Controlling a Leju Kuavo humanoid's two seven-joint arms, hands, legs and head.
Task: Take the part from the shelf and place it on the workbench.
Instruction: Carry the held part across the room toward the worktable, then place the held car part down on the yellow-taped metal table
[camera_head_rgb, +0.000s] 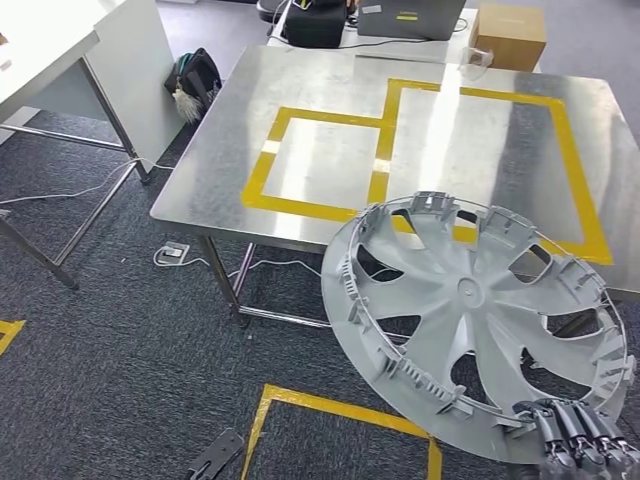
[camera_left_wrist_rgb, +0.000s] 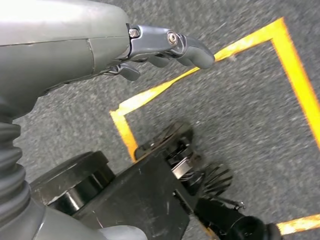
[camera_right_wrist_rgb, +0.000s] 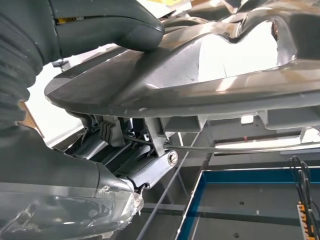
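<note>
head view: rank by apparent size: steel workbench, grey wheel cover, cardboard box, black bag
1. Shiny steel workbench with yellow tape
2. Grey plastic spoked wheel cover, held by the right hand; nearness to the camera inflates it
3. Brown cardboard box and black bag on the floor: alike, unranked

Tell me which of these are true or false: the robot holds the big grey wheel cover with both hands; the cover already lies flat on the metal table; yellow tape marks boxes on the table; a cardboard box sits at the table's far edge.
1. Both hands hold the wheel cover. False: the right hand grips its rim; the left hand hangs over the carpet, holding nothing.
2. The cover already lies flat on the metal table. False: it is held tilted in the air, mostly in front of the table's near edge.
3. Yellow tape marks boxes on the table. True.
4. A cardboard box sits at the table's far edge. True.
</note>
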